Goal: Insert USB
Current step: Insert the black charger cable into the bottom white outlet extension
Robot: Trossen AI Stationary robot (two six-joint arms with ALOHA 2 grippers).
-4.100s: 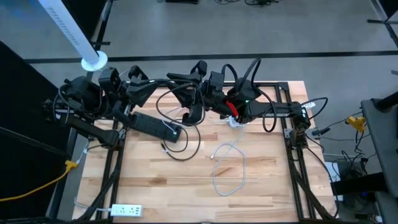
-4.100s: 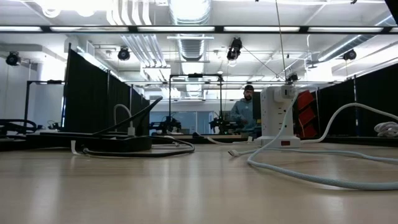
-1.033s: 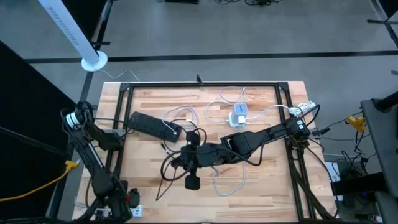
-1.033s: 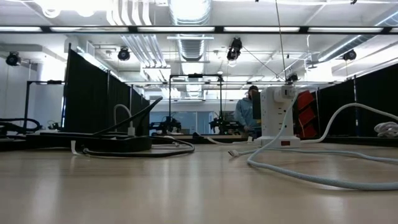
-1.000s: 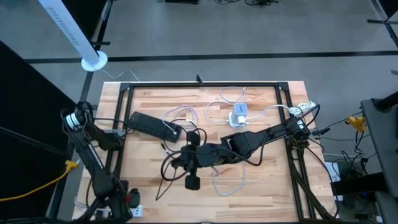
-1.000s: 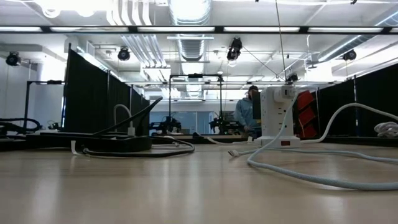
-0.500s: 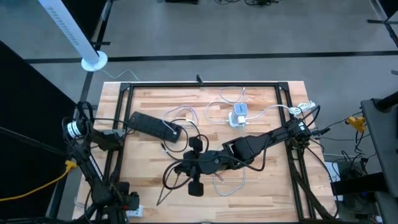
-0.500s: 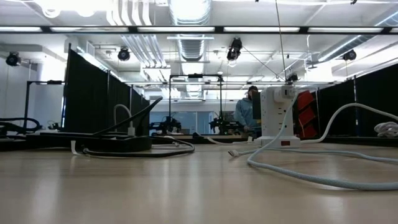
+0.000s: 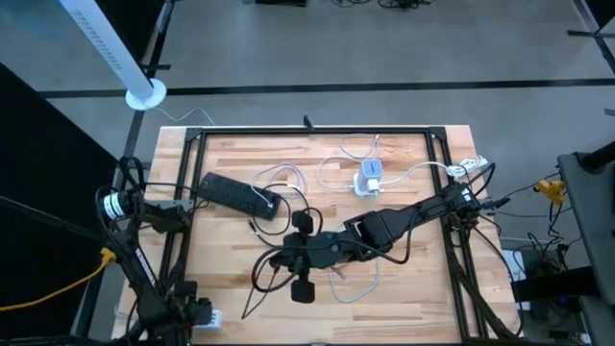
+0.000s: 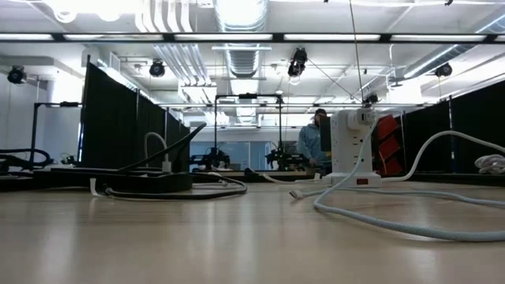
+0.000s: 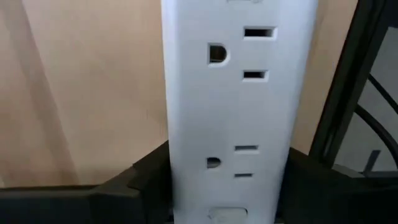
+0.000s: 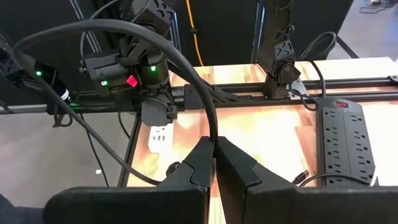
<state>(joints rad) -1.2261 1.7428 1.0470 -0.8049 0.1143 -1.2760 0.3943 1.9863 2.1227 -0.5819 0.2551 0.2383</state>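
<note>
We take the black power strip (image 9: 240, 195) on the wooden surface (image 9: 404, 298) as our landmark. The right gripper (image 9: 276, 259) hangs over the surface on the near side of that strip, and in its wrist view its fingers (image 12: 200, 163) are pressed narrowly together with a black cable between them. The white USB cable (image 9: 357, 274) lies looped on the surface just beyond the gripper from the strip, partly under the right arm. A white charging block (image 9: 369, 180) stands well to the strip's right. The left gripper (image 9: 199, 314) sits far down at the surface's near left corner, directly over a small white outlet strip (image 11: 229, 112); we cannot tell its fingers' state.
</note>
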